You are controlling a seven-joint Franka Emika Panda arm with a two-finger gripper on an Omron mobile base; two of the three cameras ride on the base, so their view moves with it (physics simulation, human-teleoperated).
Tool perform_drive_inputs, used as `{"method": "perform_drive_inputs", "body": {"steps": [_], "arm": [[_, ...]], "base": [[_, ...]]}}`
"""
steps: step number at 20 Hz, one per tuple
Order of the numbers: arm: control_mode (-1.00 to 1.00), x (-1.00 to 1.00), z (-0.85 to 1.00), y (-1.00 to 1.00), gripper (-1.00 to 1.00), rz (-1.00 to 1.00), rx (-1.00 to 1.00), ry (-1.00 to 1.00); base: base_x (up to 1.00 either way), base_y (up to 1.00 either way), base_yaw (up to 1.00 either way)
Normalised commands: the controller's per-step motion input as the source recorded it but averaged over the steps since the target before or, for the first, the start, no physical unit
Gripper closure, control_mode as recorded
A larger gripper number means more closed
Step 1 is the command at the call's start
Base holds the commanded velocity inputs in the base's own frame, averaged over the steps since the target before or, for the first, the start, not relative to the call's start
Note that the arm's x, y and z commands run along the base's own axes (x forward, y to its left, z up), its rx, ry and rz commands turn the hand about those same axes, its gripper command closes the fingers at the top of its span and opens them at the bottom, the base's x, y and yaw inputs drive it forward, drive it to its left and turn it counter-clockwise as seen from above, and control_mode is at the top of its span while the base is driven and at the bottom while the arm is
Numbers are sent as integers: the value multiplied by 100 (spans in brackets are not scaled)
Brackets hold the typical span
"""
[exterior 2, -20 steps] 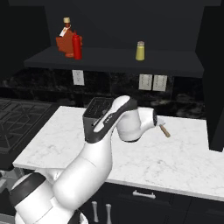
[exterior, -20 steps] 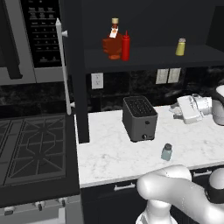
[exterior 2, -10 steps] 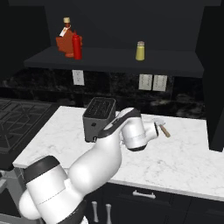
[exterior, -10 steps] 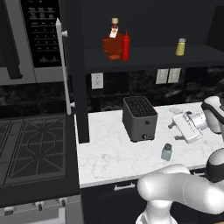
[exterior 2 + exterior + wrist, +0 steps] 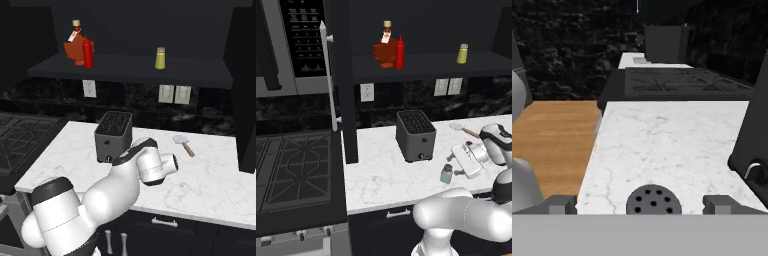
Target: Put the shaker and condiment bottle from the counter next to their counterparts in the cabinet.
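A small translucent blue-grey shaker (image 5: 446, 173) with a round, perforated dark cap stands on the veined white marble counter (image 5: 381, 175), between the wide-open, empty gripper's (image 5: 640, 205) fingers.

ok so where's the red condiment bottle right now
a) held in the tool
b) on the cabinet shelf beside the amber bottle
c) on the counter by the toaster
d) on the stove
b: the condiment bottle stands on the cabinet shelf right beside the amber bottle, while the tool sits low over the shaker on the counter.
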Motion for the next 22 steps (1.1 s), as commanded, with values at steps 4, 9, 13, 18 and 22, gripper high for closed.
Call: {"method": "perform_drive_inputs", "body": {"steps": [4,9,13,18,22], "arm": [[-100,0,-30,0,-100,0,0,0],[-100,12,-31,0,-100,0,0,0],[-100,4,-15,0,-100,0,0,0],[-100,-1,-2,0,-100,0,0,0],[-100,-3,-2,2,100,0,0,0]], "base": [[0,0,0],[0,0,0],[0,0,0],[0,0,0],[0,0,0]]}}
